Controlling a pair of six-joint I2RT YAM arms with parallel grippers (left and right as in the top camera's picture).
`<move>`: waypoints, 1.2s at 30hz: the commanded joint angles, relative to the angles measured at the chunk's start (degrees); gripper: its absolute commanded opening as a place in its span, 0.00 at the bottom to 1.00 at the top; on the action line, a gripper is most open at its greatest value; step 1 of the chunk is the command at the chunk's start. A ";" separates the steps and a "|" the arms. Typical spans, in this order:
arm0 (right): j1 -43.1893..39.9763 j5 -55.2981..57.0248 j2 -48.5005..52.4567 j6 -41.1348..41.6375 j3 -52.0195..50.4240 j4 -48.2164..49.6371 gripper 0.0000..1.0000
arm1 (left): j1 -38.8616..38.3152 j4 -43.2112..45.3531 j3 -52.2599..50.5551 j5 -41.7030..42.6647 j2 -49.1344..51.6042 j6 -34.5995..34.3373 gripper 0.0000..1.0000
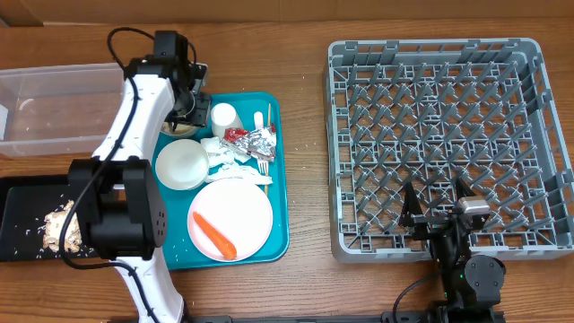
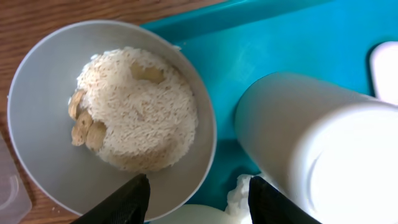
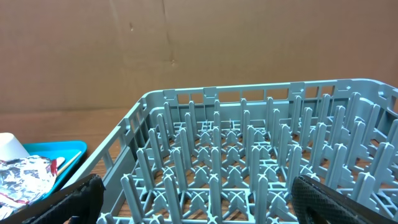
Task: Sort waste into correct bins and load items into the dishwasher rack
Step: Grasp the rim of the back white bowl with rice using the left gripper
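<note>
My left gripper point(image 1: 185, 106) point(image 2: 199, 200) is open over the far left corner of the teal tray. Its fingers straddle the near rim of a white bowl point(image 2: 43, 87) of beige rice scraps point(image 2: 140, 109). A small white cup point(image 1: 222, 115) point(image 2: 311, 143) stands right beside it. A second white bowl point(image 1: 179, 165), crumpled napkins point(image 1: 224, 154), foil with red wrapper point(image 1: 253, 139), a white fork point(image 1: 264, 167) and a thin stick point(image 1: 267, 120) lie on the tray. An orange carrot point(image 1: 213, 234) lies on the white plate point(image 1: 247, 211). My right gripper point(image 1: 437, 212) point(image 3: 208, 205) is open at the grey dishwasher rack's point(image 1: 444, 54) point(image 3: 249, 124) front edge.
The teal tray point(image 1: 280, 224) point(image 2: 298, 37) holds the dishes. A clear tub point(image 1: 54, 108) stands at the far left. A black tray point(image 1: 22, 211) with rice scraps point(image 1: 61, 226) sits in front of it. My left arm crosses above the tray's left edge.
</note>
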 commanded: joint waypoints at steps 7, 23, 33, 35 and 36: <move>-0.37 0.35 -0.68 0.00 -0.61 0.17 1.00 | -0.15 -0.02 1.38 -1.62 3.93 0.37 0.53; -0.37 0.35 -0.68 0.00 -0.61 0.15 1.00 | 0.31 1.33 1.38 -2.67 4.17 -0.15 0.32; -0.37 0.35 -0.68 0.00 -0.61 0.17 1.00 | 0.31 0.83 1.25 -2.54 4.17 -0.52 0.30; -0.37 0.35 -0.68 0.00 -0.59 0.15 1.00 | 0.31 0.96 0.94 -2.19 4.17 -0.52 0.32; -0.37 0.35 -0.68 0.00 -0.59 0.15 1.00 | 0.31 0.96 0.72 -1.66 4.17 -0.48 0.33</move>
